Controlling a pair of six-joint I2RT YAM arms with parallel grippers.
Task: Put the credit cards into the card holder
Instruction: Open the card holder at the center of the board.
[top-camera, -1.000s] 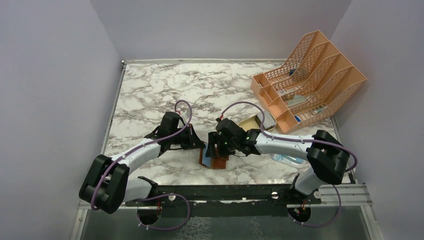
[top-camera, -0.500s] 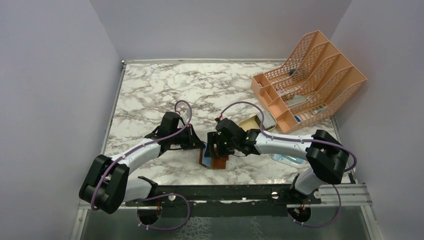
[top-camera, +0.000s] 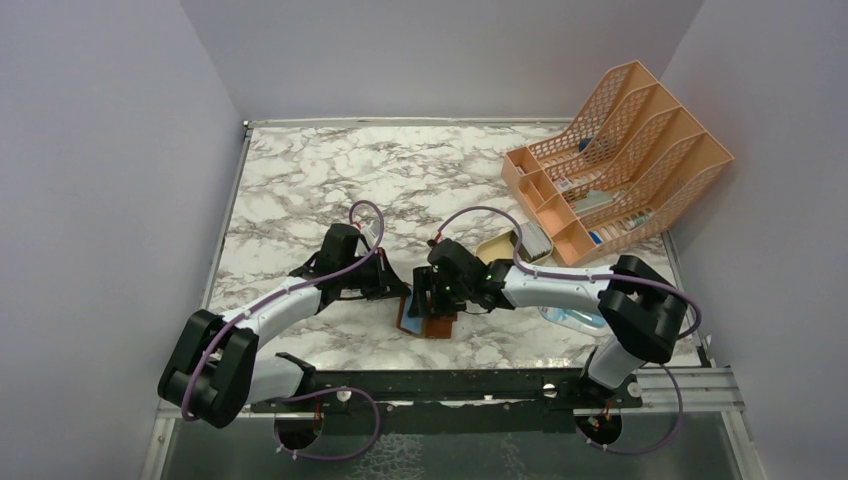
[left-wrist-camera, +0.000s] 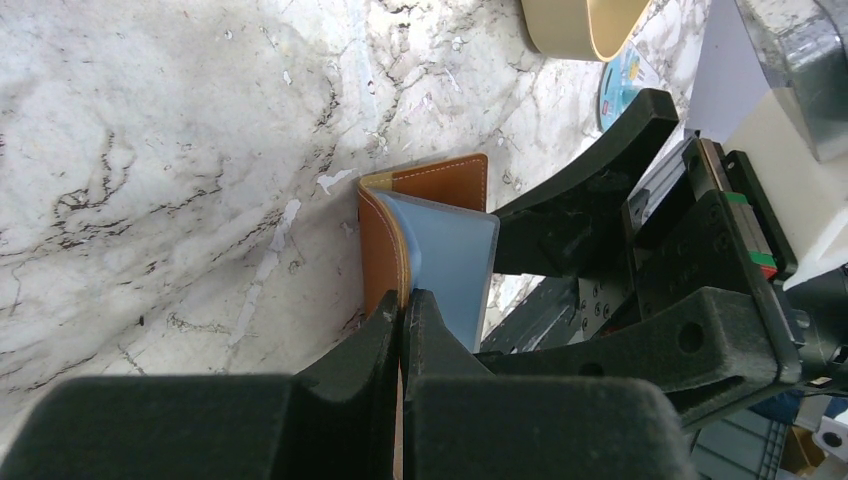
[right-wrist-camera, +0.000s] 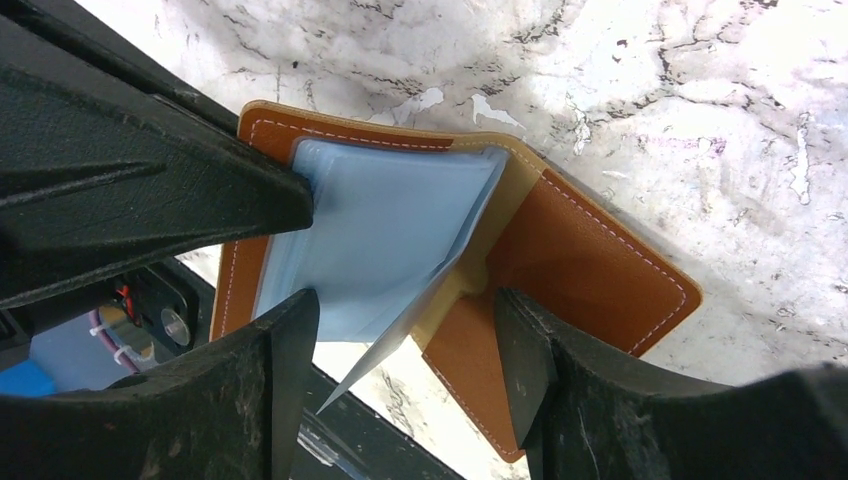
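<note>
The card holder (top-camera: 432, 325) lies open near the table's front edge, a brown leather wallet (right-wrist-camera: 590, 270) with greyish clear sleeves (right-wrist-camera: 380, 230) fanned up. My left gripper (left-wrist-camera: 404, 298) is shut on the upright left leather flap (left-wrist-camera: 385, 240); from above it (top-camera: 400, 293) sits at the holder's left edge. My right gripper (right-wrist-camera: 405, 310) hangs open just over the holder (top-camera: 428, 300), one finger (right-wrist-camera: 290, 330) by the sleeves and the other (right-wrist-camera: 520, 330) over the flat right flap. Thin grey flat pieces (top-camera: 537, 240), which may be the credit cards, lie at a tan tray's right end.
The tan oval tray (top-camera: 497, 247) sits right behind the right wrist. A blue-and-clear packet (top-camera: 575, 318) lies under the right forearm. A big orange mesh file rack (top-camera: 620, 160) stands at the back right. The table's black front rail (top-camera: 450, 385) runs close to the holder.
The right arm has shifted slightly to the left over the holder. The left gripper has kept its hold without moving.
</note>
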